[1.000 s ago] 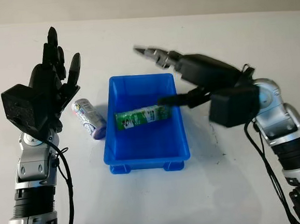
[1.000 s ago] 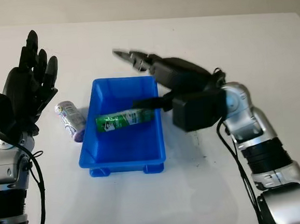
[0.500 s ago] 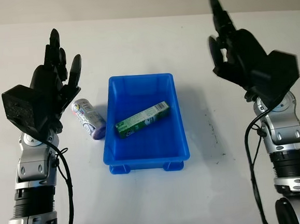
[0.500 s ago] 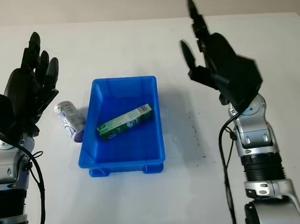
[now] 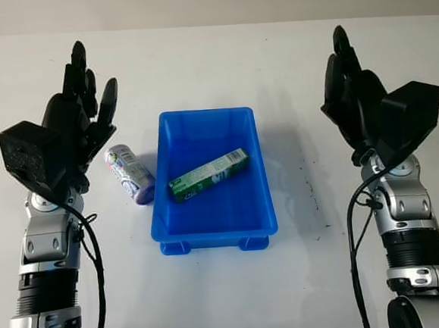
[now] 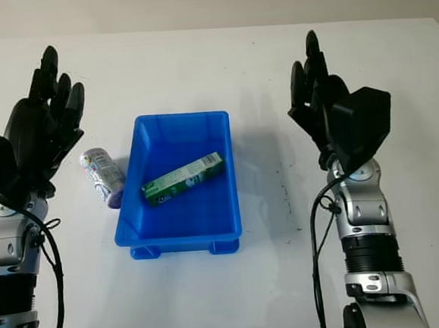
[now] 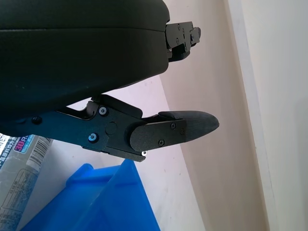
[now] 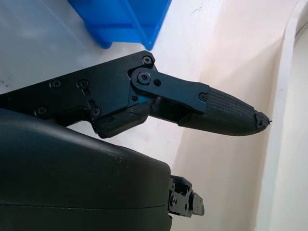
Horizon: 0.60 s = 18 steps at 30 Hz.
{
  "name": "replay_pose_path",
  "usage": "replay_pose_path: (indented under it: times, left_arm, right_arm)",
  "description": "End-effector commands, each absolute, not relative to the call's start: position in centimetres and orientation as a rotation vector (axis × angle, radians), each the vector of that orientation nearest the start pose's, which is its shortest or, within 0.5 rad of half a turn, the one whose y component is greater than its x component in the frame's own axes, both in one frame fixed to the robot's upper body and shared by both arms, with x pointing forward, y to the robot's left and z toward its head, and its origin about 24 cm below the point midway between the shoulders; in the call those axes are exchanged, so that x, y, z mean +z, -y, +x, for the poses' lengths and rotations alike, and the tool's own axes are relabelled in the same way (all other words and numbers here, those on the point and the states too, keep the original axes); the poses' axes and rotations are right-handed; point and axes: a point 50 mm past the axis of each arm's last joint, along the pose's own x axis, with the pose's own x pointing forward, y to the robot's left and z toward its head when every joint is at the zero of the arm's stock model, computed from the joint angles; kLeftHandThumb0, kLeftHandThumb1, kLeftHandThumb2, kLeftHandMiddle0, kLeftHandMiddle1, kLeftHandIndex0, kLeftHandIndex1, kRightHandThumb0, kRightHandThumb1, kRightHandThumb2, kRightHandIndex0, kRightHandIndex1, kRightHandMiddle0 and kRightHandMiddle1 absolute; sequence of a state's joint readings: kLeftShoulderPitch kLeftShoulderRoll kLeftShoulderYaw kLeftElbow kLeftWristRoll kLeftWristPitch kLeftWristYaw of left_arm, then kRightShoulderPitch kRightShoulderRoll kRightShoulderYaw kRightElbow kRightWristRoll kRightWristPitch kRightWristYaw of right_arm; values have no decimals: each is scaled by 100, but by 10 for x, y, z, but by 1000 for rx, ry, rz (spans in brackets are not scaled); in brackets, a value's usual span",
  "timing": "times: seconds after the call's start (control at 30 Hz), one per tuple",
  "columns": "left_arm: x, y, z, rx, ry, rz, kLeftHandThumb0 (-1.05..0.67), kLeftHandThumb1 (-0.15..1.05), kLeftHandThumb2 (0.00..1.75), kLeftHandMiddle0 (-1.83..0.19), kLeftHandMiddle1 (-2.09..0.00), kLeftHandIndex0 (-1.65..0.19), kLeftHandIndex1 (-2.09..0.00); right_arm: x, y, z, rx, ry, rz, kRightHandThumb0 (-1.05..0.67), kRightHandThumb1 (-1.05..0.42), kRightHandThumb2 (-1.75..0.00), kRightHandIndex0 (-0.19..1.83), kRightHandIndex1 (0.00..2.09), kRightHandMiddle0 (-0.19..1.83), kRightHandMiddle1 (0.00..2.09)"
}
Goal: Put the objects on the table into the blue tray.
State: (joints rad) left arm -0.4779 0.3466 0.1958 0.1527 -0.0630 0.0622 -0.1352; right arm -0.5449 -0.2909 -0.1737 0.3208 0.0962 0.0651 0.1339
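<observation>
blue tray [image 5: 213, 225] mid-table, green box [image 5: 208, 174] already lying inside | purple-capped tube [image 5: 130, 172] on the table just off the tray's left wall | left hand [image 5: 79, 118] raised over it, open; come down square, grip mid-body | right hand [image 5: 359, 103] open, raised toward the table's right edge

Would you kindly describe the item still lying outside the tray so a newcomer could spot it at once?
Find the blue tray in the middle of the white table. Just outside its wall, on the left hand's side, lies a small cylinder with a purple end, unlike the green box lying inside the tray.
</observation>
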Motion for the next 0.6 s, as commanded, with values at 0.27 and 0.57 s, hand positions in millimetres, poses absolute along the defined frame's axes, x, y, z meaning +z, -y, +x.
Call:
replay_pose_path:
  times: [0.27,0.57]
  left_arm:
    - [170,-230,330,28,311,253,-59,105,51,13,-5,13,-6]
    - [171,-230,329,28,312,268,-59,105,50,12,-6,12,-6]
  right_arm:
    - [133,215,348,13,173,-108,-88,-105,-75,-19,0,-19,0]
    - [135,214,347,6,176,-125,-88,-105,-75,-19,0,-19,0]
